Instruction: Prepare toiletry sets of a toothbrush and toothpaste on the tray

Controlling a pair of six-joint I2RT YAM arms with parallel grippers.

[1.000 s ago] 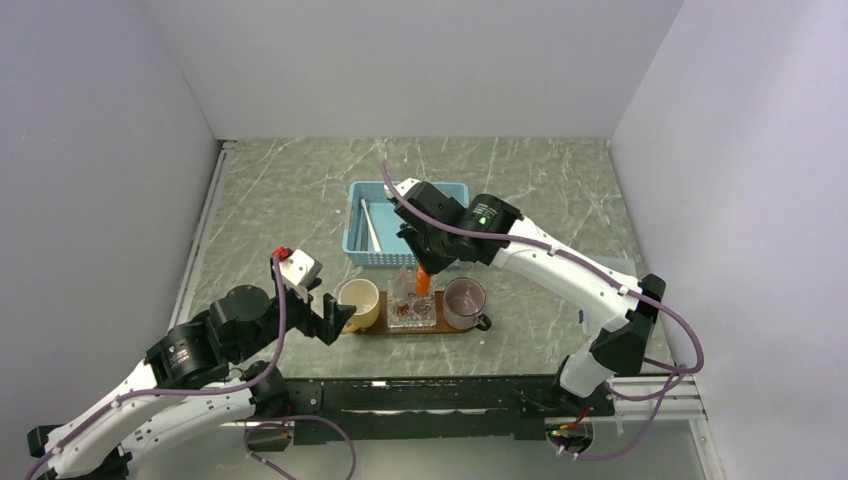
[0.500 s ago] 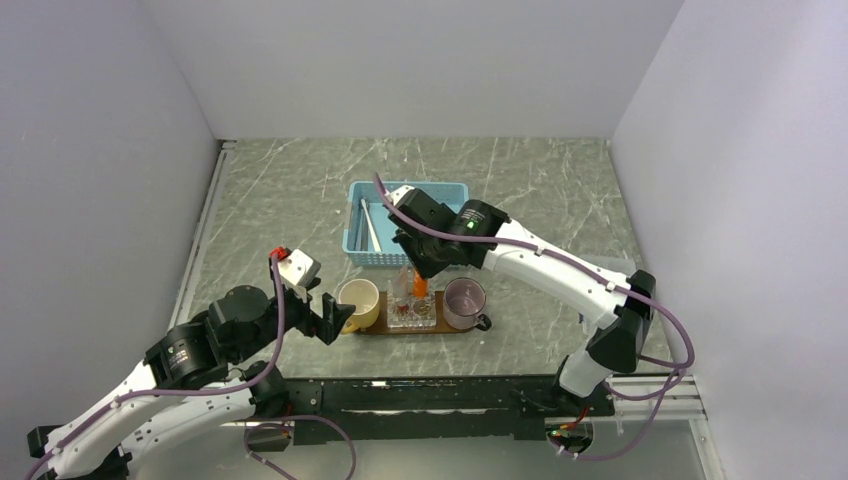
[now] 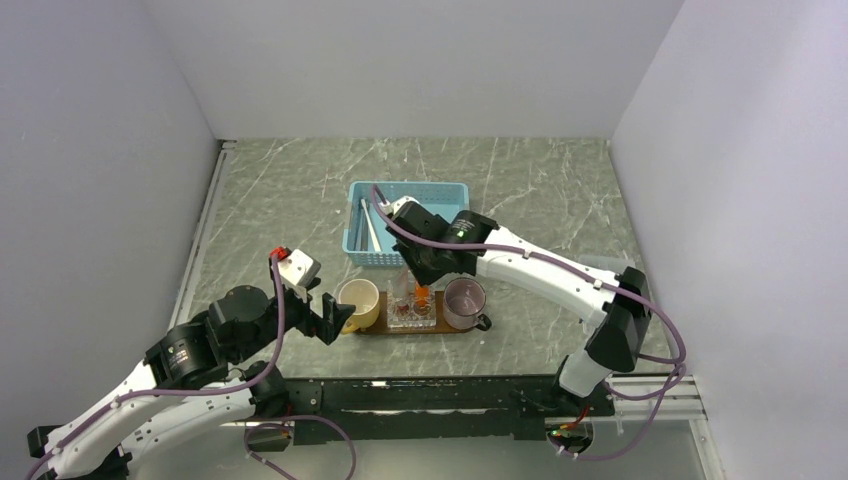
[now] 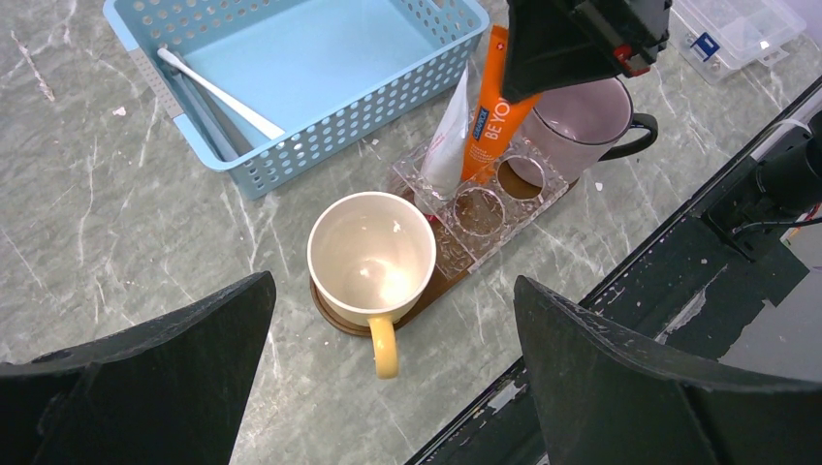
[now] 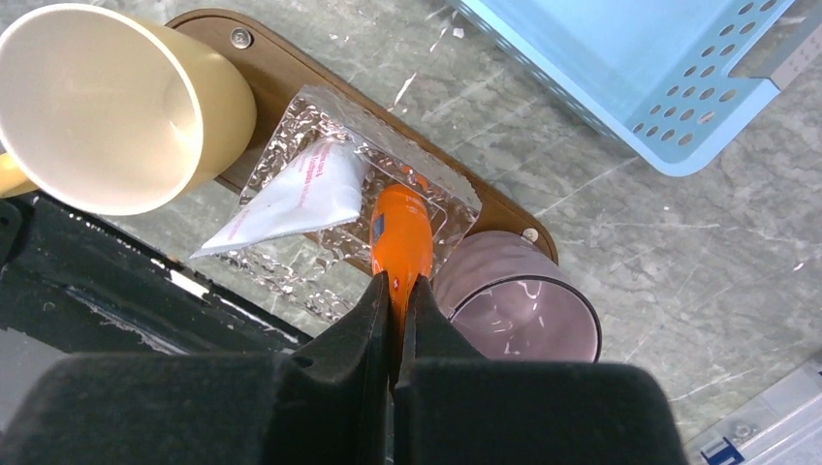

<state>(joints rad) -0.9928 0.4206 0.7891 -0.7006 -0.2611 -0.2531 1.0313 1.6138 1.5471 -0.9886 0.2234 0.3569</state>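
Toothpaste (image 4: 491, 116), an orange tube, is standing upright with its lower end down at the clear slotted holder (image 4: 480, 208) on the tray (image 5: 194, 19), and the right pincer (image 5: 395, 295) is clenching its top end. A white tube (image 5: 291, 194) is leaning in the holder just beside it, while a yellow mug (image 4: 371, 257) and a purple mug (image 5: 514, 305) are sitting at the tray's two ends. The left pincer (image 4: 393, 291) is hanging fully released near the yellow mug, and a white and a grey toothbrush are lying in the blue basket (image 4: 368, 111) on the table (image 4: 97, 242).

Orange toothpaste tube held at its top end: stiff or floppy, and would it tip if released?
The orange toothpaste tube is probably soft: the right hand pinches its end nearly flat. Tall and narrow, it likely tips unless the clear plastic holder props it.
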